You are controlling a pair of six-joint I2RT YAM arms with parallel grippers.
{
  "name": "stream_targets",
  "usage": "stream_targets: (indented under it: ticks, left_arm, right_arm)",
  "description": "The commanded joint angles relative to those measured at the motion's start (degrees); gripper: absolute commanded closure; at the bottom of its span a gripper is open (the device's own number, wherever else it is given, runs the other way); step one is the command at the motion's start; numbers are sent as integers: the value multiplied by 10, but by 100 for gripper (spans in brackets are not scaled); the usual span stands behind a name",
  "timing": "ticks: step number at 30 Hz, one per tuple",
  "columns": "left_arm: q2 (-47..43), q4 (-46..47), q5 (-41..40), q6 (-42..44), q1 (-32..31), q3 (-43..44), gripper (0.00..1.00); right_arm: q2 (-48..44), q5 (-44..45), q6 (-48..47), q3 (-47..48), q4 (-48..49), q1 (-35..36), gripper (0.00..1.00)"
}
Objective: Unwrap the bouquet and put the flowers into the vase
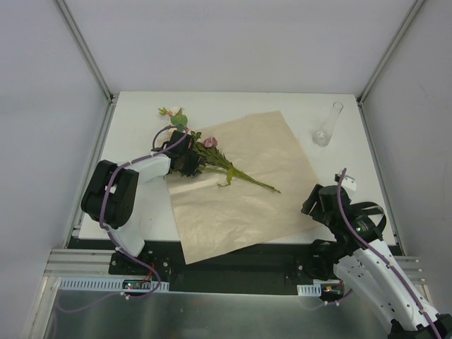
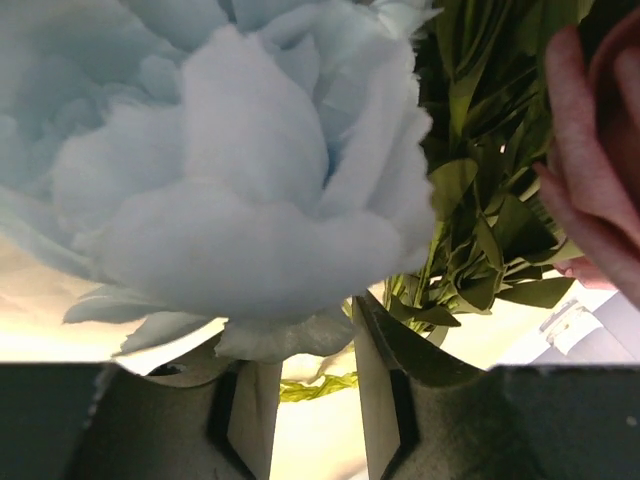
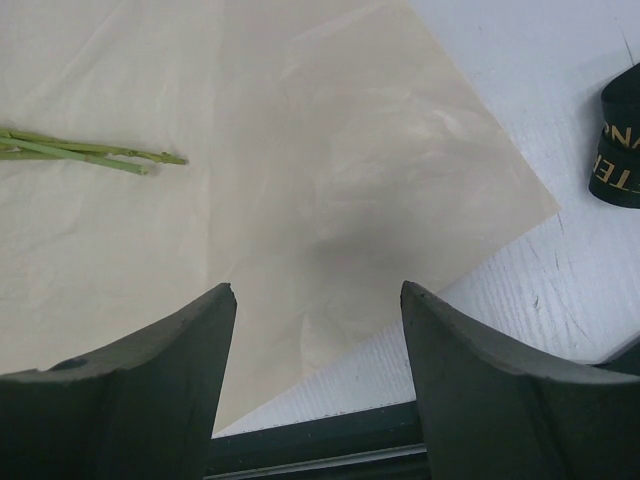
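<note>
Since the paper (image 1: 258,145) lies flat with the flowers (image 1: 234,171) across it, unwrapping looks done. Left end effector (image 1: 187,164) sits among the stems, grip unclear; right end effector (image 3: 318,300) hovers open. Next, you carry the flowers to the vase (image 1: 326,128), far right.

Tan paper (image 1: 240,183), pale blue blossom (image 2: 250,170), green stems (image 3: 90,152), black gold-lettered ribbon (image 3: 618,150)

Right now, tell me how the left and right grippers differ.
The left gripper is buried in the flowers, blossoms crowding its fingers; the right gripper has its fingers wide apart with nothing between them. The left gripper is at the left edge of the paper; the right gripper is over its near right corner. Both face the paper.
</note>
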Motion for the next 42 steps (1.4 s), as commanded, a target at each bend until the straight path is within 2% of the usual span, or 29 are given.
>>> stream_targets:
  ticks: [1, 2, 3, 6, 12, 19, 22, 24, 25, 27, 28, 29, 30, 31, 35, 38, 42]
  left_arm:
    - [6, -16, -19, -19, 0, 18, 72]
    - [4, -16, -18, -17, 1, 19, 75]
    - [1, -17, -19, -15, 2, 18, 83]
    - [-19, -17, -17, -13, 3, 8, 100]
    - [-143, -16, -41, 12, 3, -54, 100]
    - [-339, -18, -15, 39, 2, -123, 100]
    - [-410, -20, -12, 101, 2, -118, 100]
    - [-440, -12, 10, 181, 2, -96, 100]
    - [-456, 0, 23, 247, 2, -88, 100]
    - [-456, 24, 72, 320, 2, -49, 100]
    - [-443, 27, 133, 379, 1, -33, 100]
    - [-431, 32, 166, 406, -1, -18, 100]
    - [-418, 32, 201, 431, -2, 15, 100]
    - [-386, 32, 280, 469, -3, 31, 100]
    - [-295, 32, 419, 501, -29, 109, 100]
    - [-238, 22, 458, 533, -73, 167, 100]
    - [-206, 17, 436, 584, -118, 179, 100]
  right_arm:
    - [0, 4, -9, 30, -6, -2, 30]
    - [0, 4, -9, 29, -7, -2, 30]
    - [1, 3, -9, 31, -7, -2, 30]
    - [1, -1, -8, 33, -8, -2, 30]
    - [3, -1, -8, 46, -23, -2, 29]
    - [4, 7, -17, 73, -49, -2, 28]
    - [8, -22, -40, 92, -49, -2, 28]
    - [8, -73, -77, 100, -30, -2, 25]
    - [8, -100, -92, 102, -19, -2, 22]
    - [17, -199, -122, 106, 15, -2, 17]
    - [22, -241, -140, 111, 27, -2, 13]
    - [37, -303, -145, 117, 36, -2, 12]
    - [44, -330, -148, 122, 52, -2, 12]
    - [51, -354, -147, 132, 62, -2, 12]
    - [68, -463, -119, 152, 142, -2, 11]
    - [79, -487, -101, 193, 181, 1, 11]
    - [72, -449, -86, 216, 217, 27, 12]
